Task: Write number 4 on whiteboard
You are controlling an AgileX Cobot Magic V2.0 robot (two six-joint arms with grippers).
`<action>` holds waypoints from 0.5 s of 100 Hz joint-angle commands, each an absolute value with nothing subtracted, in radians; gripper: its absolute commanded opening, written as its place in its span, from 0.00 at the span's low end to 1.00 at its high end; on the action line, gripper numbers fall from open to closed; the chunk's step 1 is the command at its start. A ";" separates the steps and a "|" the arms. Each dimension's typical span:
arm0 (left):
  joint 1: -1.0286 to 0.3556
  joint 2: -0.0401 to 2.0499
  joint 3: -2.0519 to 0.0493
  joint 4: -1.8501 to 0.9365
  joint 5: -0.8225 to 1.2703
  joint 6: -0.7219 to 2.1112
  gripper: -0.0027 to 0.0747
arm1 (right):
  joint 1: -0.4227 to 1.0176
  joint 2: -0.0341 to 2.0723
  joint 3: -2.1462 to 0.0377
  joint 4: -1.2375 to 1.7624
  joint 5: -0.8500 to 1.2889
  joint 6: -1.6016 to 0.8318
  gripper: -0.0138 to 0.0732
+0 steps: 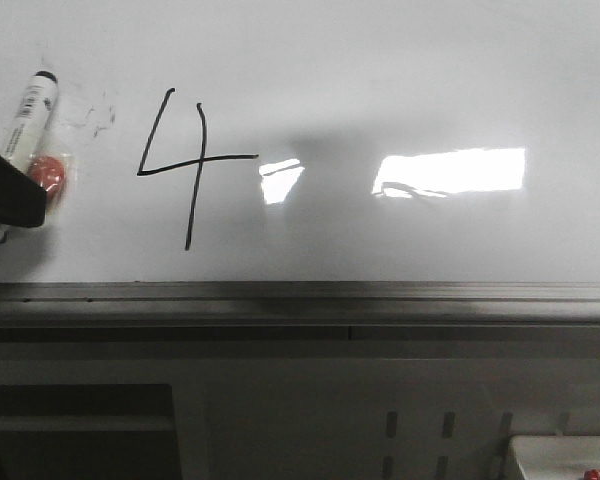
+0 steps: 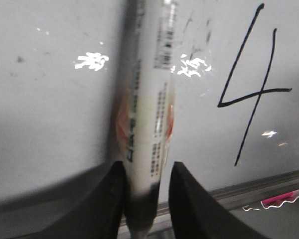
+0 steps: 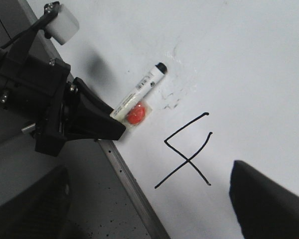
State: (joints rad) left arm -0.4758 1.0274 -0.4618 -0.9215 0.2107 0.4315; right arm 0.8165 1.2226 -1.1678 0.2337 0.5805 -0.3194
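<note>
One black number 4 (image 1: 180,170) stands on the whiteboard (image 1: 400,80), just above the board's grey rim (image 1: 300,292).

Its strokes are thin and angular: the top is open, a crossbar juts out to one side, and a long stem runs down toward the rim, stopping short of it. Beside the 4, the left gripper (image 2: 147,196) is clamped on a marker (image 2: 149,114), a white barrel with a black cap; something red-orange (image 1: 50,170) sits behind the barrel, too blurred to identify. Faint smudges (image 1: 98,115) lie between marker and 4. In the front view the gripper is cut off at the edge. Of the right gripper (image 3: 154,214) only two dark, blurred fingers (image 3: 266,201) show, set wide apart with nothing between them.
</note>
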 commanded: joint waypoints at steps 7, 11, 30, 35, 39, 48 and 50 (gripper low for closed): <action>-0.473 1.020 -0.497 -0.942 0.164 0.428 0.46 | 0.812 1.192 -1.200 0.239 0.518 -0.323 0.82; -0.473 1.020 -0.497 -0.942 0.166 0.428 0.46 | 0.812 1.192 -1.200 0.239 0.518 -0.323 0.82; -0.473 0.994 -0.501 -0.933 0.166 0.430 0.46 | 0.812 1.187 -1.200 0.239 0.530 -0.323 0.79; -0.473 0.964 -0.504 -0.928 0.168 0.430 0.45 | 0.812 1.181 -1.194 0.233 0.525 -0.323 0.70; -0.473 0.939 -0.507 -0.917 0.168 0.430 0.44 | 0.812 1.174 -1.185 0.230 0.517 -0.323 0.56; -0.473 0.845 -0.510 -0.890 0.164 0.430 0.34 | 0.812 1.141 -1.161 0.228 0.501 -0.323 0.17; -0.473 0.829 -0.510 -0.888 0.164 0.430 0.30 | 0.812 1.132 -1.156 0.228 0.495 -0.323 0.08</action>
